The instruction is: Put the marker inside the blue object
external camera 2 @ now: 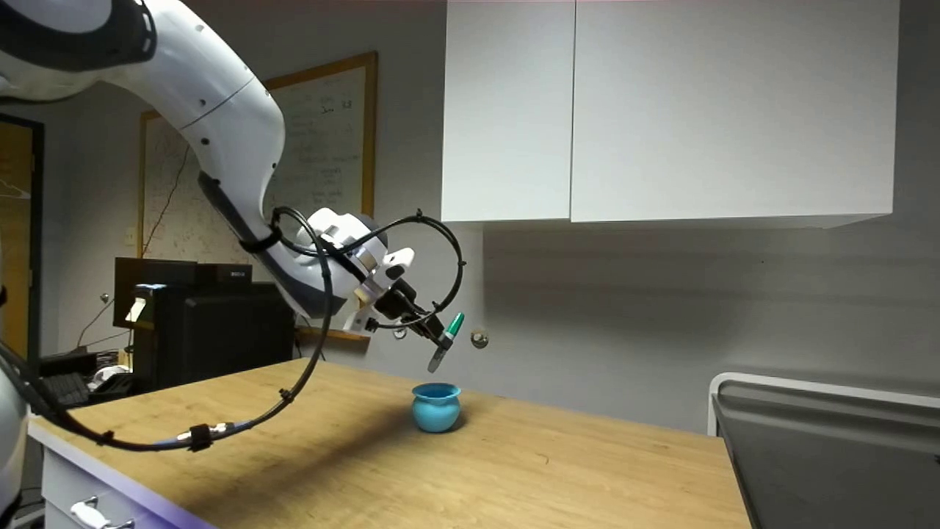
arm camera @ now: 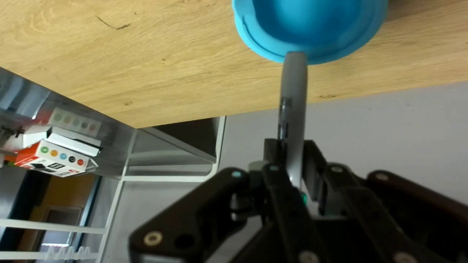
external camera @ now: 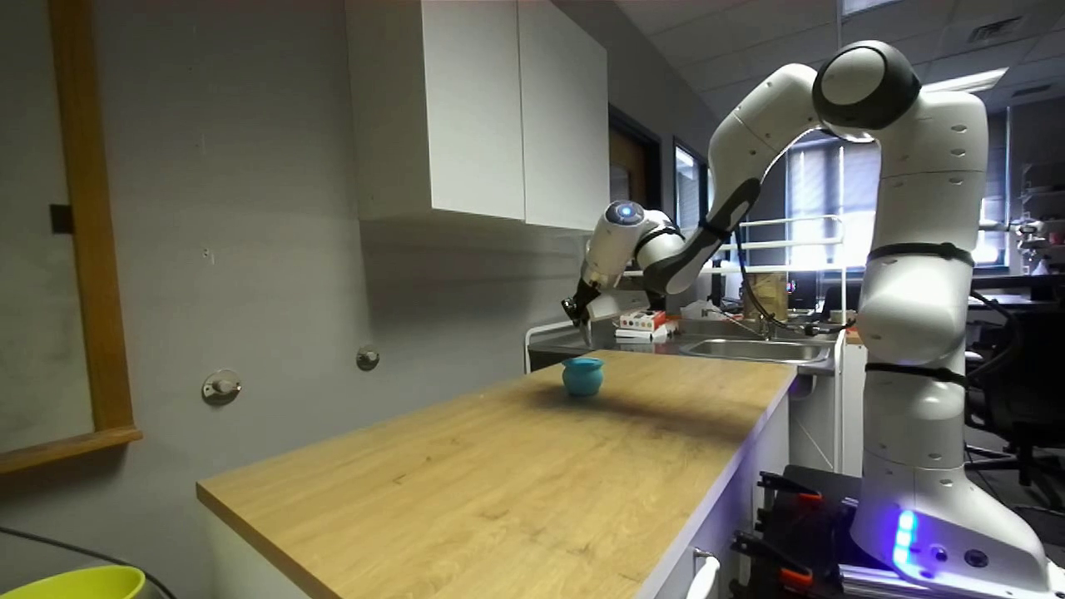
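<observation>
The wall point(external camera: 274, 258) runs along the far side of the wooden table point(external camera: 466, 466), and the arm point(external camera: 915, 308) reaches over it from the opposite side, its end bent downward. There the gripper point(arm camera: 291, 151) hangs above the blue pot point(external camera 2: 436, 413), which stands upright on the table, mouth up (the wrist view cuts part of it off, so only some of the inside shows).

Smallest is the marker point(arm camera: 293, 91), not yet in the pot: the fingers point(arm camera: 271, 151) are closed on it from two sides, just below its green end, with the grey length sticking out beneath them. It tilts rather than standing plumb; in an exterior view the green end point(external camera 2: 455, 325) is up and leans away from the arm.

The next move hangs on that grey tip against the pot's mouth. In both exterior views the tip is just above the rim, not touching. In the wrist view it overlaps the rim on the wall side, with the opening beyond; the slanted line of sight means I cannot tell whether it is over lip or hole. My guess is that a slight shift away from the wall is called for, then lowering before release; let go too soon, the tilted marker could catch the rim and fall outside.
</observation>
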